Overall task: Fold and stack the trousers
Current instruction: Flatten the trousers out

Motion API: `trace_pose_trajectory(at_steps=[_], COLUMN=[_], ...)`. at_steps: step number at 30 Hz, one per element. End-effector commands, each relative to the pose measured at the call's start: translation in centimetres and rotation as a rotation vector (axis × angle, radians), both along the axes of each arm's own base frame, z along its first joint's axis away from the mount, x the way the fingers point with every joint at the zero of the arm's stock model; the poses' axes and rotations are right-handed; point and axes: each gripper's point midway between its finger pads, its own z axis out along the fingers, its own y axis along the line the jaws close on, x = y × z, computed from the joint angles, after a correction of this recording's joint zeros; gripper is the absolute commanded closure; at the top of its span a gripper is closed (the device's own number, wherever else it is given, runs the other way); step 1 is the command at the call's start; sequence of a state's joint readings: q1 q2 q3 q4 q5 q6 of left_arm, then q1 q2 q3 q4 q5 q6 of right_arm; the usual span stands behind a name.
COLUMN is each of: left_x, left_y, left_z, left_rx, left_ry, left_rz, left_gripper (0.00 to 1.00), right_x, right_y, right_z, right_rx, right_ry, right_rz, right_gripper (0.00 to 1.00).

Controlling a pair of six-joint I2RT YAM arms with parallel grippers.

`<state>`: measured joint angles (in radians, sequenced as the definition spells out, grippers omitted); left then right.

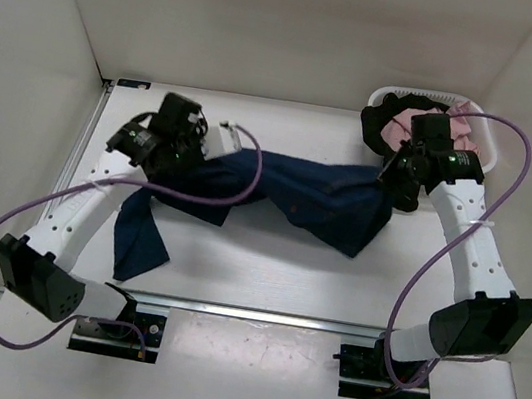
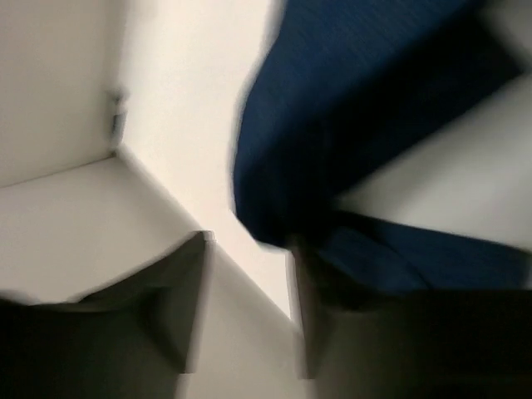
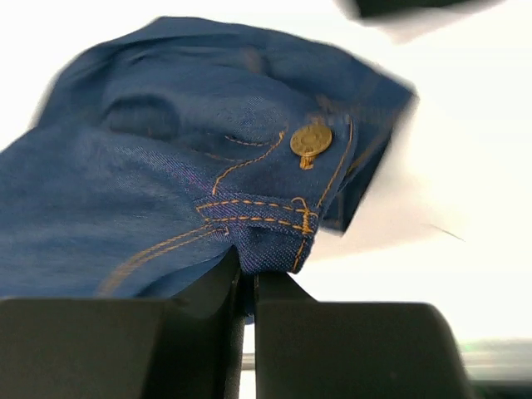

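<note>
The dark navy jeans [image 1: 317, 198] lie stretched across the middle of the table, with one leg trailing toward the near left [image 1: 138, 240]. My right gripper [image 1: 392, 179] is shut on the waistband end. In the right wrist view the jaws [image 3: 248, 278] pinch denim [image 3: 166, 166] just below a belt loop and a brass button [image 3: 311, 140]. My left gripper [image 1: 216, 143] is at the jeans' left end. The left wrist view is blurred. Its fingers [image 2: 191, 299] stand apart with bare table between them, and the denim [image 2: 349, 100] lies beside the right finger.
A white basket [image 1: 464, 101] stands at the back right, holding a black garment [image 1: 380, 121] and a pink garment [image 1: 398, 131]. White walls close in the table on the left, back and right. The arm bases and purple cables sit along the near edge.
</note>
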<state>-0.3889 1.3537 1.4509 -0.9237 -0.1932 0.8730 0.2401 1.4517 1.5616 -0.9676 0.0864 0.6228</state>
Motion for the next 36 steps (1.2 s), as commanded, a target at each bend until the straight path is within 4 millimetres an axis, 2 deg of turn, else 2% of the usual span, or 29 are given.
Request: trace_pose_trajectory(at_steps=[1,2,3,4,5,6,7,8,9,10,11,12,13,14,15,16,17,19,20,23,24,25,28,29,31,32,34,35,36], left_x=[-6.2,-6.9,-7.0,-7.4,-7.3,-7.2,-7.3,-7.6,-8.1,-9.7,-12.0,-12.0,-12.6,-14.1,-14.8,-15.4,-15.8,-16.3,-16.4,-16.4,-16.8,-16.2,-16.7,-16.1,-15.8,-15.4,-14.6,-14.2,-14.3], left_y=[-3.8,-4.5,-4.5,-3.8,-2.7,-0.4,0.9,2.1,4.3,5.7,7.7,7.7,8.4,8.8,8.9,8.4,7.9,6.3,4.9,3.9,4.2,4.3,5.4,5.6,6.5,6.6,6.2,5.6,5.4], left_z=[-4.0,-4.6,-5.4,-6.0,-6.5,-7.5,-7.8,-8.6,-8.7,-11.0,-14.5,-14.5,-15.4,-17.2,-18.1,-18.7,-19.3,-19.9,-20.2,-21.9,-22.8,-23.4,-25.8,-26.3,-27.0,-27.1,-27.0,-26.9,-27.0], left_rx=[-0.105,-0.140,-0.141,-0.119,-0.099,-0.050,-0.034,-0.016,0.006,0.050,0.100,0.100,0.103,0.115,0.121,0.086,0.065,-0.015,-0.069,-0.035,-0.003,0.002,0.095,0.106,0.167,0.173,0.141,0.117,0.098], left_ry=[0.258,0.304,0.329,0.346,0.349,0.359,0.359,0.376,0.363,0.421,0.480,0.481,0.479,0.529,0.560,0.582,0.620,0.670,0.689,0.697,0.713,0.691,0.714,0.688,0.680,0.666,0.633,0.632,0.638], left_rz=[-0.144,-0.151,-0.138,-0.110,-0.055,0.023,0.060,0.113,0.190,0.224,0.310,0.311,0.366,0.389,0.409,0.429,0.415,0.386,0.354,0.303,0.295,0.299,0.291,0.298,0.313,0.317,0.342,0.333,0.339], left_gripper=[0.37,0.28,0.18,0.15,0.12,0.11,0.10,0.10,0.08,0.06,0.05,0.05,0.05,0.05,0.05,0.05,0.05,0.05,0.03,0.02,0.00,0.00,0.00,0.01,0.05,0.16,0.29,0.37,0.66], right_x=[-3.1,-3.4,-3.6,-3.9,-4.2,-4.7,-5.6,-6.2,-6.8,-7.2,-8.3,-8.4,-9.6,-9.7,-10.2,-11.4,-11.6,-12.8,-14.1,-15.9,-16.8,-17.3,-18.3,-18.3,-18.0,-18.2,-17.3,-17.5,-17.3], right_y=[-4.9,-5.0,-5.1,-4.9,-4.6,-4.7,-4.9,-4.9,-5.1,-5.3,-5.6,-5.6,-5.9,-6.0,-6.0,-5.9,-5.6,-4.9,-4.8,-4.5,-4.6,-4.7,-5.4,-5.6,-6.3,-6.3,-6.3,-6.2,-6.2], right_z=[0.1,0.0,-0.1,-0.5,-0.6,-1.3,-2.2,-2.3,-2.7,-2.2,-3.9,-3.9,-6.1,-6.2,-6.9,-9.0,-9.2,-10.6,-11.8,-13.5,-15.2,-15.9,-18.8,-19.2,-20.4,-21.0,-21.7,-22.2,-22.5], right_rx=[-0.196,-0.204,-0.194,-0.168,-0.156,-0.161,-0.167,-0.154,-0.157,-0.147,-0.107,-0.107,-0.090,-0.063,-0.051,-0.019,0.015,0.064,0.073,0.096,0.090,0.087,0.059,0.060,0.020,0.017,0.017,0.019,0.016], right_ry=[0.090,0.100,0.112,0.144,0.157,0.184,0.220,0.221,0.230,0.181,0.164,0.164,0.212,0.168,0.173,0.223,0.200,0.234,0.263,0.306,0.346,0.355,0.389,0.389,0.396,0.413,0.419,0.438,0.447], right_rz=[-0.023,-0.014,-0.017,-0.006,0.004,0.006,0.008,-0.014,-0.036,-0.062,-0.129,-0.130,-0.182,-0.214,-0.236,-0.278,-0.289,-0.312,-0.314,-0.311,-0.325,-0.326,-0.386,-0.419,-0.449,-0.458,-0.469,-0.467,-0.467], right_gripper=[1.00,1.00,0.93,0.63,0.54,0.44,0.35,0.26,0.22,0.20,0.18,0.16,0.16,0.16,0.16,0.16,0.16,0.16,0.16,0.15,0.15,0.11,0.10,0.08,0.07,0.03,0.02,0.02,0.02])
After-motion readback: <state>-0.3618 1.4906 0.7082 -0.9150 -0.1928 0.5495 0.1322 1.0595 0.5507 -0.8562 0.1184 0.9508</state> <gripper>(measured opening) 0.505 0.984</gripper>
